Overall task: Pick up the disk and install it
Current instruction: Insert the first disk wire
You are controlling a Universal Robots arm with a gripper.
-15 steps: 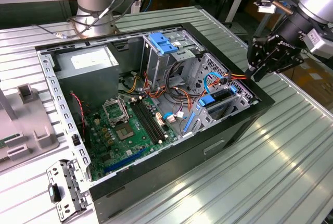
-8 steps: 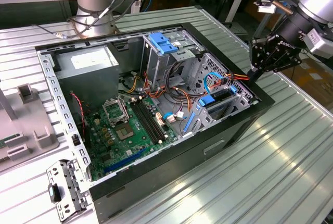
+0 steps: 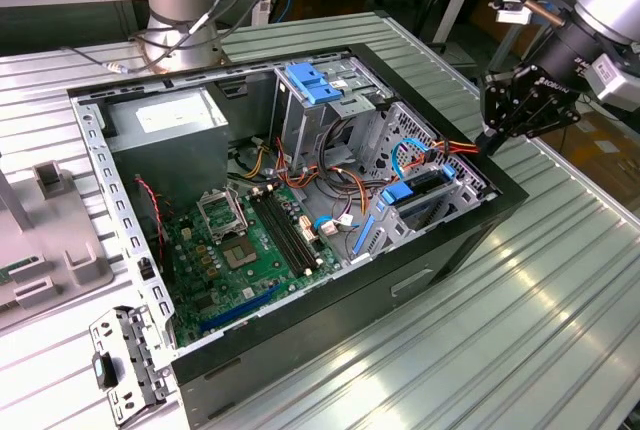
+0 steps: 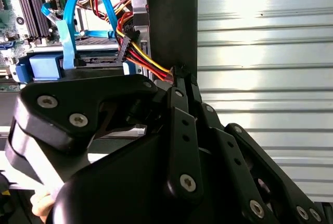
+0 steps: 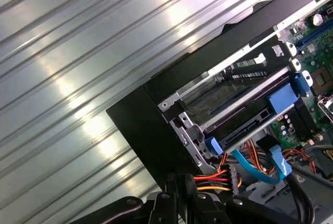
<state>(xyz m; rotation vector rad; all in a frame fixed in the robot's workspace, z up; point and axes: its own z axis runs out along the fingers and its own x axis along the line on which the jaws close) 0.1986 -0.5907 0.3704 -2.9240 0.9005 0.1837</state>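
Gripper [image 3: 492, 137] closed at the case rim [image 3: 500, 182] on the red-yellow power cable bundle [image 4: 147, 62]. Disk [image 3: 425, 190] sits seated in the drive bay at the case's corner nearest the gripper, blue side rails showing, blue data cable [image 4: 70, 23] plugged in.

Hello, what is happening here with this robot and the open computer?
A robot arm is working on an open computer case that lies on a metal table. Its gripper is at the case's edge, fingers closed on the coloured power cable beside the drive bay. The disk with blue rails already sits in that bay, power cable not yet attached.
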